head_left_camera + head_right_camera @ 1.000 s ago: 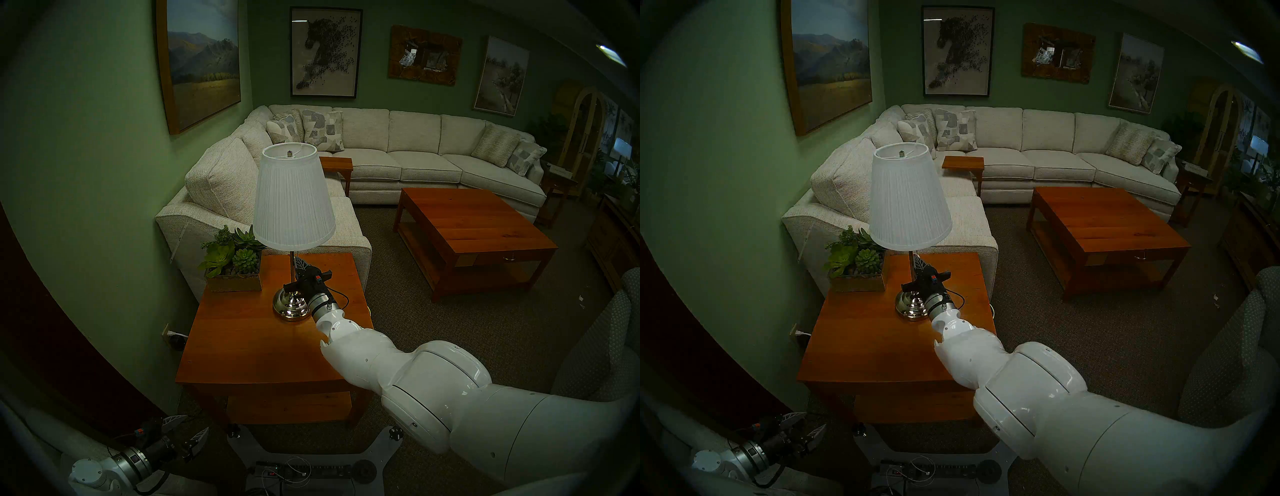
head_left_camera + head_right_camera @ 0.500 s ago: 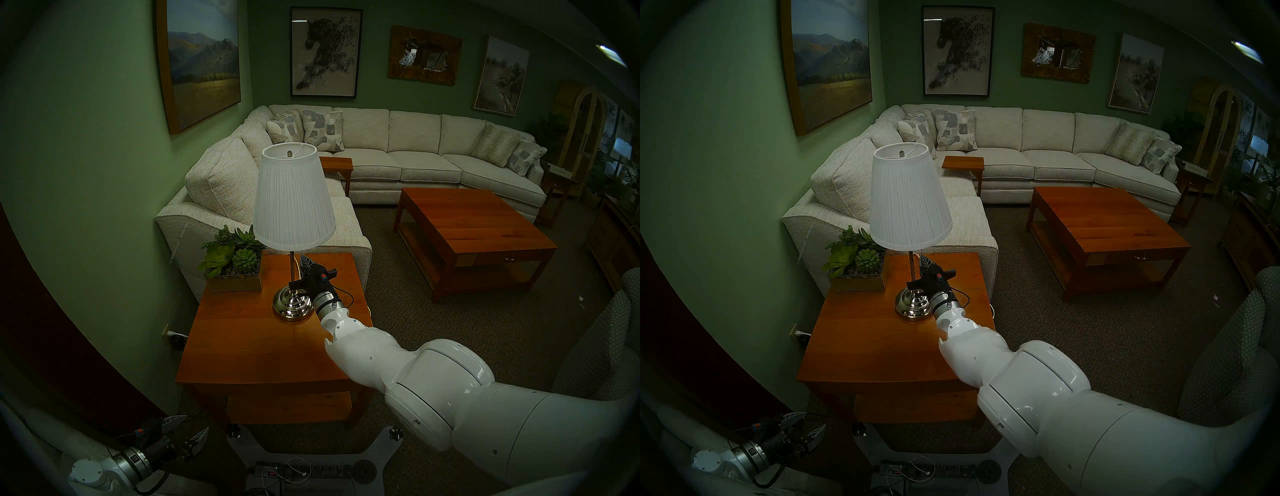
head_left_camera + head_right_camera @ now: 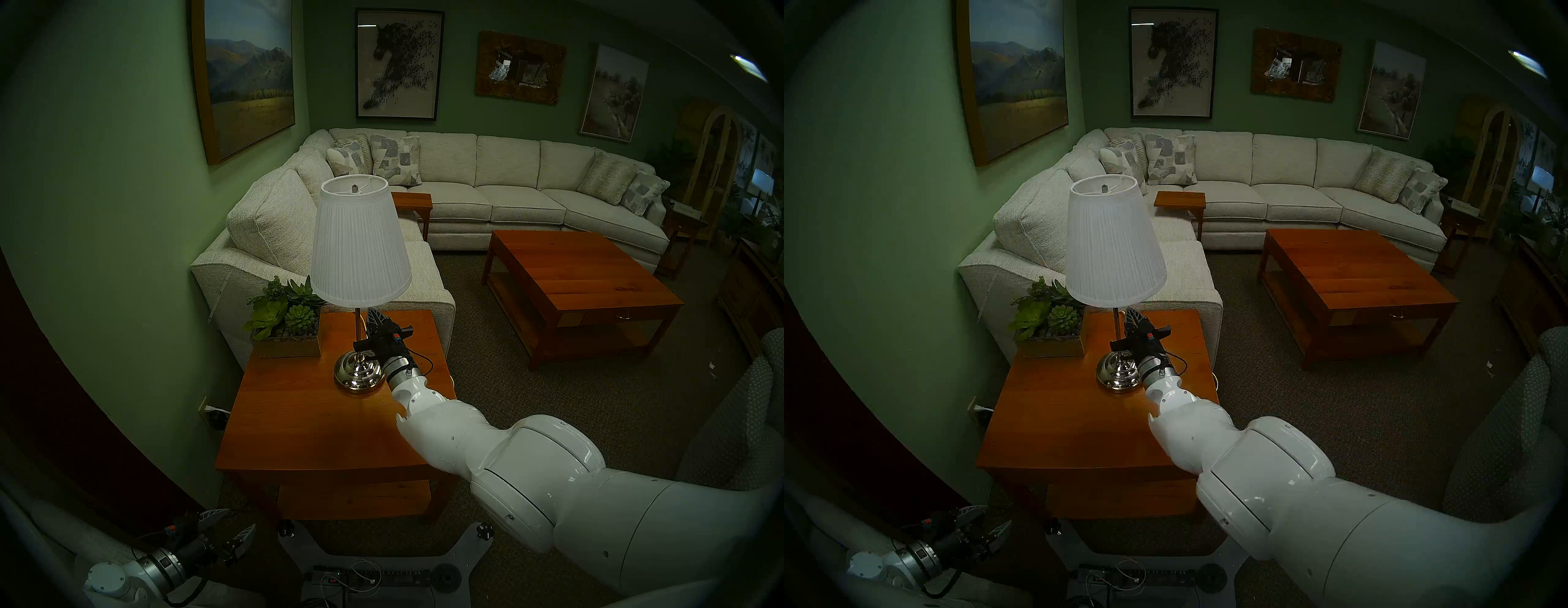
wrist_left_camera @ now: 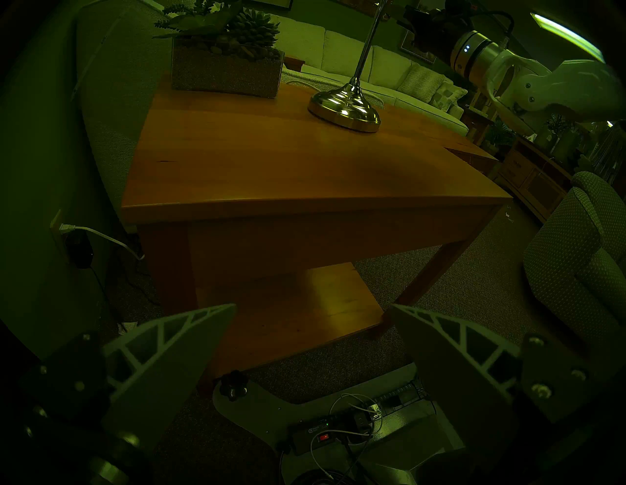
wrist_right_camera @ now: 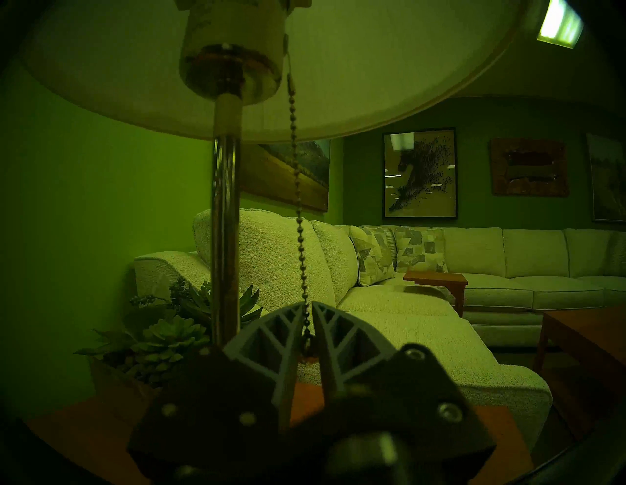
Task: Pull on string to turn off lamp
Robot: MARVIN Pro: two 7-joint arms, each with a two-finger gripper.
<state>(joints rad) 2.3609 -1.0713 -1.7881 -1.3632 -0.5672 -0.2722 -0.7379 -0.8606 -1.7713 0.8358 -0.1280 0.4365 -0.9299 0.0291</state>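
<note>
The lamp, with a white pleated shade (image 3: 360,246), slim pole (image 3: 358,329) and chrome domed base (image 3: 358,373), stands unlit on the wooden side table (image 3: 297,424). My right gripper (image 3: 375,316) reaches up just right of the pole, under the shade. In the right wrist view its fingertips (image 5: 309,304) are closed on the thin beaded string (image 5: 298,210), which hangs from the socket, and the dark end bead (image 5: 307,354) sits just below them. My left gripper (image 3: 231,533) is open and empty, low at the front left; it also shows in the left wrist view (image 4: 311,306).
A planter of succulents (image 3: 286,331) stands left of the lamp. The cream sectional sofa (image 3: 263,220) is behind the table, with a wooden coffee table (image 3: 581,280) to the right. A patterned armchair (image 3: 738,424) is at my right. A power strip (image 3: 365,577) lies on my base.
My right gripper has shifted right, away from the lamp pole, and slightly up toward the shade. The left arm has not moved.
</note>
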